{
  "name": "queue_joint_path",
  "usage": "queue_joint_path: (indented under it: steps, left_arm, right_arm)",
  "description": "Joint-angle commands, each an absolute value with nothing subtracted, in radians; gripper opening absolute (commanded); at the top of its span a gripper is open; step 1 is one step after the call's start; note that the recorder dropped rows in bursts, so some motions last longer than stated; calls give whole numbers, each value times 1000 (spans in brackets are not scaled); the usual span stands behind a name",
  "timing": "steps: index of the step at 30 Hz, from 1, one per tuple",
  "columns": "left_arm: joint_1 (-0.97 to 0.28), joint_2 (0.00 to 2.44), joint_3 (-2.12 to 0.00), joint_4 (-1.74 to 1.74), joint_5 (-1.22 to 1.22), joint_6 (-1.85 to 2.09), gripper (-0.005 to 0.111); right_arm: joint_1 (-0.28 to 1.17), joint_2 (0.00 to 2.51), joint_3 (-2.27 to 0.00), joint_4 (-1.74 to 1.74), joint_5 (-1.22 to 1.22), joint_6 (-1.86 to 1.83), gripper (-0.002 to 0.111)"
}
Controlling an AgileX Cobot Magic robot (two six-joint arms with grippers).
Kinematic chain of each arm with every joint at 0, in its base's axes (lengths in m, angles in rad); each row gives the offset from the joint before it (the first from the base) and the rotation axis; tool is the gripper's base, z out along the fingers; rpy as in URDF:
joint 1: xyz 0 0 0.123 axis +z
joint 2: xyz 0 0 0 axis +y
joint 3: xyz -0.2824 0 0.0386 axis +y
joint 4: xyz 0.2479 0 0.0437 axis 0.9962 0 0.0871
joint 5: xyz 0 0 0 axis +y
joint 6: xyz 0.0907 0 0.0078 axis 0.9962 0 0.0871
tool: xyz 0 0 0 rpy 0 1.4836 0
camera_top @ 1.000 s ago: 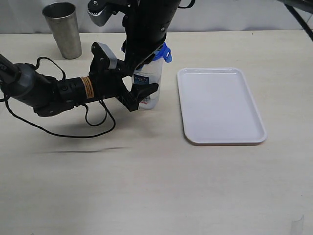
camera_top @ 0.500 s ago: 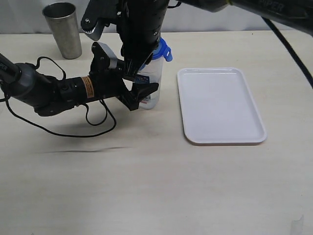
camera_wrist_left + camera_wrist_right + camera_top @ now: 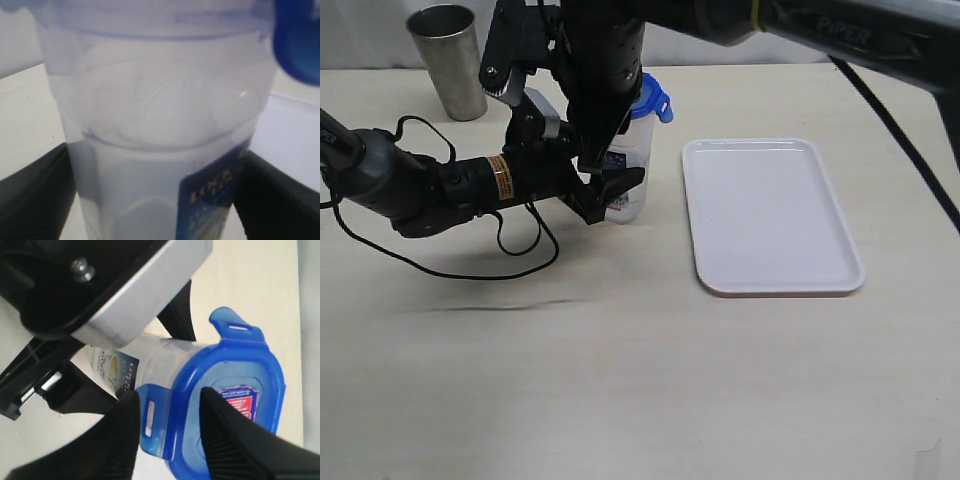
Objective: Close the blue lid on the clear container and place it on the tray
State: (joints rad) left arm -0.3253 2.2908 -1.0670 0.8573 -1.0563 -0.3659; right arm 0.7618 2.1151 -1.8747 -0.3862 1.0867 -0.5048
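Note:
The clear container (image 3: 632, 170) stands upright on the table left of the tray (image 3: 770, 215). My left gripper (image 3: 612, 190) is shut on its lower body, and its black fingers (image 3: 35, 200) press both sides of the clear container (image 3: 165, 140). The blue lid (image 3: 655, 102) sits on top of the container with side flaps sticking out. My right gripper (image 3: 167, 435) hangs open just above the blue lid (image 3: 235, 400). One finger is outside a raised flap (image 3: 157, 412) and the other is over the lid's top, by the red-and-blue sticker. The right arm hides much of the lid in the exterior view.
A tapered steel cup (image 3: 450, 60) stands at the back left of the table. The left arm's black cable (image 3: 510, 260) loops over the table beside the arm. The white tray holds nothing.
The right gripper has turned and come down a little over the container. The left gripper and the container have stayed put.

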Motion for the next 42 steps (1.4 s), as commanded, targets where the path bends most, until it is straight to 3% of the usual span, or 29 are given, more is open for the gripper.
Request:
queue_joint_path:
  steps: [1, 23, 32, 42]
  left_arm:
    - [-327, 2294, -1060, 907, -1056, -364, 0]
    - [-327, 2294, -1060, 907, -1058, -362, 0]
    - [-327, 2294, -1060, 905, -1060, -327, 0]
    - [-327, 2294, -1060, 903, -1060, -316, 0]
  right_arm:
    - [745, 2186, -1806, -397, 1131, -511, 38]
    - [747, 2184, -1684, -457, 1042, -479, 34]
    - [747, 2152, -1684, -311, 1026, -520, 43]
    - [747, 2043, -1686, -247, 1015, -512, 45]
